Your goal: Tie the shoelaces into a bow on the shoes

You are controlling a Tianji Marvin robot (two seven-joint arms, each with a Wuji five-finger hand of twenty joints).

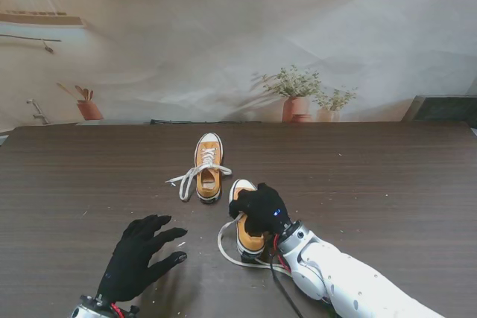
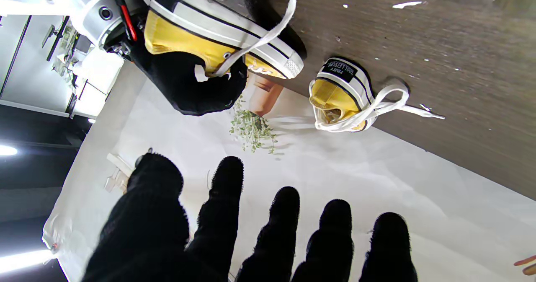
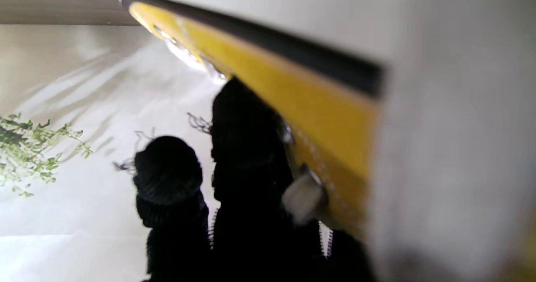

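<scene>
Nearest to me, the left hand is hovering over the dark wooden desk with its black-gloved fingers spread apart and grasping nothing. Just to its right, the right hand is lying over the top of the near shoe, a yellow sneaker with a white sole standing upright with its toe pointing away from me. The fingers of that hand are curling against the laced part of the shoe; whether they are pinching the lace itself I cannot tell, as the right wrist view is blurred and mostly filled by the sneaker's side. A white lace is trailing in a loose loop on the desk at the shoe's left side, reaching round toward the heel.

Farther from me and a little to the left, the far shoe is standing apart from both hands, its own laces tied in a bow and spilling onto the desk on its left.

Beyond the desk's far edge, potted plants are sitting against a pale backdrop.
</scene>
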